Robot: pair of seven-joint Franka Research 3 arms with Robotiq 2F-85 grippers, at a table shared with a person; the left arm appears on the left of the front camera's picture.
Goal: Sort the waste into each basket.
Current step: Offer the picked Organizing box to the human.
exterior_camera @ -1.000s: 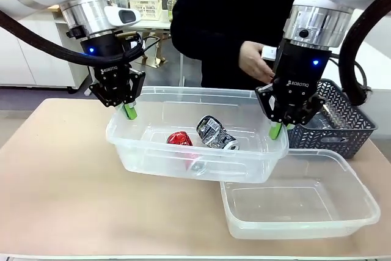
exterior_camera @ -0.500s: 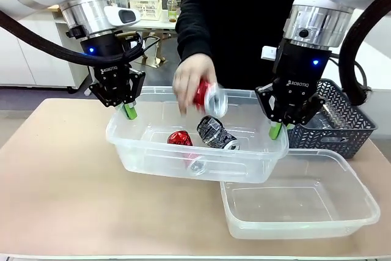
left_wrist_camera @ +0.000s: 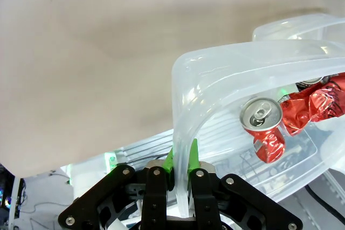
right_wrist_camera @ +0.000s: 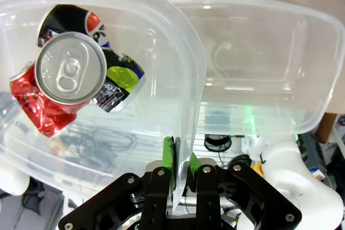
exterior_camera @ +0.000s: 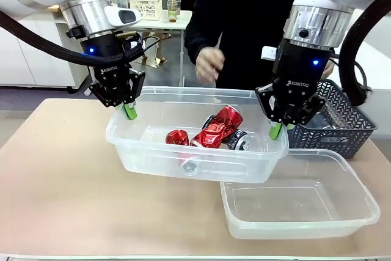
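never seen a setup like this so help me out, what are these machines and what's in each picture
Two white robot arms with clamp-like hands. The wide picture looks across the table at a person, whose hand is raised behind the tub. The other two come from cameras on each wrist. The left gripper and right gripper each pinch the rim of one clear tub with crushed cans inside. A second clear tub sits on the table near a dark grey basket.

The open top of the clear plastic rectangular tub (exterior_camera: 183, 94), mid-frame, is hemmed by the left gripper (exterior_camera: 130, 113) pinching its left rim, the right gripper (exterior_camera: 276, 131) pinching its right rim, and a person's hand (exterior_camera: 211, 64) above the far rim. Crushed red metal cans (exterior_camera: 219, 128) crowd its floor. The second clear plastic tub (exterior_camera: 293, 231), lower right, and the tan tabletop (exterior_camera: 61, 181), lower left, lie open.
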